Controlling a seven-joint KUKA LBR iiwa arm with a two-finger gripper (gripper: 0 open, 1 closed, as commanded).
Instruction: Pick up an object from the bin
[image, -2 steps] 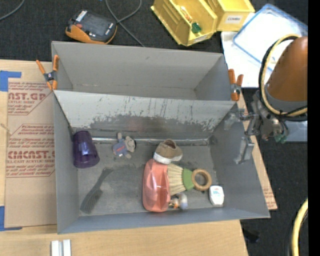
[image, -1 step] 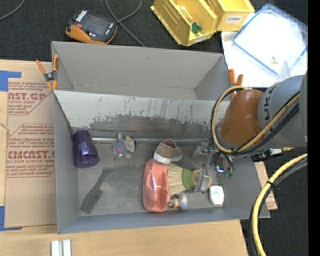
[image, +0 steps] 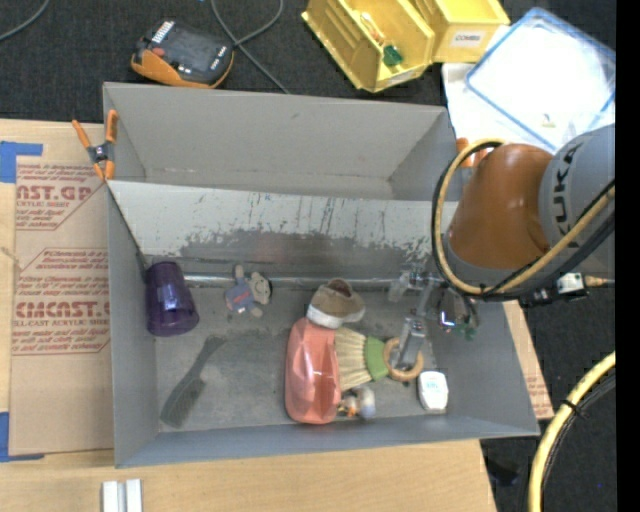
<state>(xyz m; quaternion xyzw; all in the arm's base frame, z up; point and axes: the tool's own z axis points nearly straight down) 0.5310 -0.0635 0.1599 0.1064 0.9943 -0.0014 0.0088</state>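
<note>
My gripper (image: 409, 338) hangs low in the right part of the bin, just above a tan ring (image: 404, 371) and the green handle of a small straw-bristled brush (image: 353, 360). A small white block (image: 433, 390) lies just to the lower right of it. To the left of the brush lies a pink bottle (image: 311, 373), on its side. A brown and white rounded thing (image: 335, 301) sits above the bottle, to the gripper's left.
A purple cup (image: 168, 297) lies at the bin's left wall. A small grey-blue toy figure (image: 246, 292) is near the back, left of centre. A dark grey comb (image: 190, 384) lies at the lower left. The arm comes in over the right rim.
</note>
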